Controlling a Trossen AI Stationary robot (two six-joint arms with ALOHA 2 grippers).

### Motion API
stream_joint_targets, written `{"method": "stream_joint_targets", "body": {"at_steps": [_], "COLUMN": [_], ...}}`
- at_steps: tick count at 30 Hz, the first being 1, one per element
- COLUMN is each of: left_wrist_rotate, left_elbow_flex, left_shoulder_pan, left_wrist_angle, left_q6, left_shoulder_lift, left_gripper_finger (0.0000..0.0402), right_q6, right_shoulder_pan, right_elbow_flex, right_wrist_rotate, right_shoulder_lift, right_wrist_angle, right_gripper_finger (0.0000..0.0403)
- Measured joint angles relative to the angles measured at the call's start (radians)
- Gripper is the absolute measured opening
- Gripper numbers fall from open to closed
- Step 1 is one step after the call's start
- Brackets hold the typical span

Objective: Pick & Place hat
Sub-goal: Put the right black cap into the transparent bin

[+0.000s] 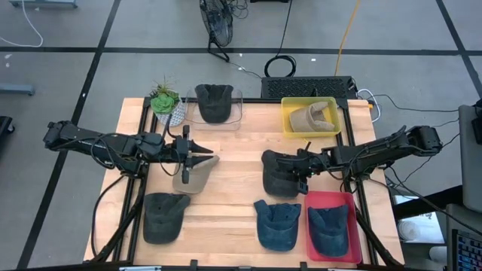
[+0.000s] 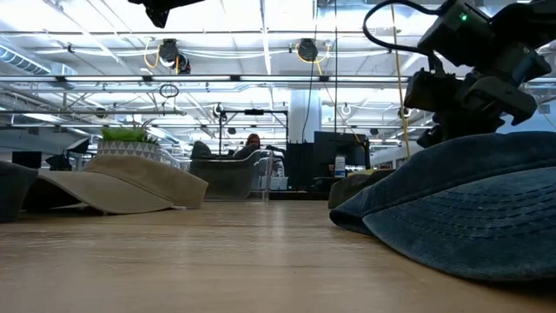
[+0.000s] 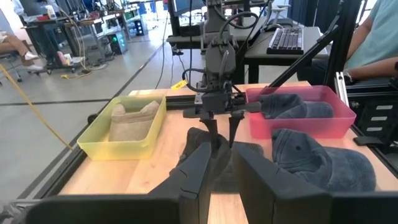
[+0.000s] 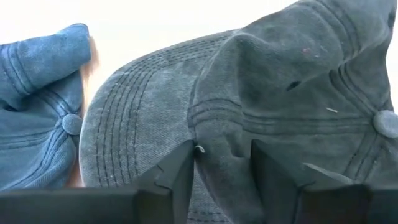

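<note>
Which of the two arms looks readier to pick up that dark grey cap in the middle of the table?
The right. Its gripper is already down on the dark grey cap, open fingers straddling a fold of fabric. The left gripper hovers over the beige cap, farther away.

The table (image 1: 233, 207) is pale blond wood. On it a dark grey cap (image 1: 280, 172) with washed-out stitched rows on its brim sits beside a denim-blue cap (image 1: 277, 223). Another blue cap (image 1: 328, 228) lies in the red tray (image 1: 312, 199); a tan cap (image 1: 315, 116) fills the yellow bin (image 1: 290, 124). A beige cap (image 1: 194, 173), a charcoal cap (image 1: 164, 216), and a dark one (image 1: 214, 102) in what looks like a clear tub. The plant (image 1: 163, 96) is green, its pot white-patterned.
</note>
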Motion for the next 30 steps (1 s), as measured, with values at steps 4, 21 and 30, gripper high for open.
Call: {"method": "stream_joint_targets", "body": {"at_steps": [4, 21, 30], "left_wrist_rotate": [0.000, -0.001, -0.068], "left_elbow_flex": [0.000, 0.000, 0.000], "left_shoulder_pan": [0.000, 0.001, 0.005], "left_wrist_angle": [0.003, -0.001, 0.023], "left_q6": [0.000, 0.033, 0.161], "left_shoulder_lift": [0.000, 0.000, 0.000], "left_gripper_finger": [0.0079, 0.0079, 0.0078], "right_q6": [-0.016, -0.112, -0.452], "right_shoulder_pan": [0.000, 0.005, 0.036], "right_elbow_flex": [0.000, -0.002, 0.173], "right_wrist_rotate": [0.000, 0.052, 0.227], "right_shoulder_lift": [-0.003, 0.002, 0.109], "right_wrist_angle": [0.001, 0.178, 0.304], "right_gripper_finger": [0.0113, 0.0002, 0.0001]}}
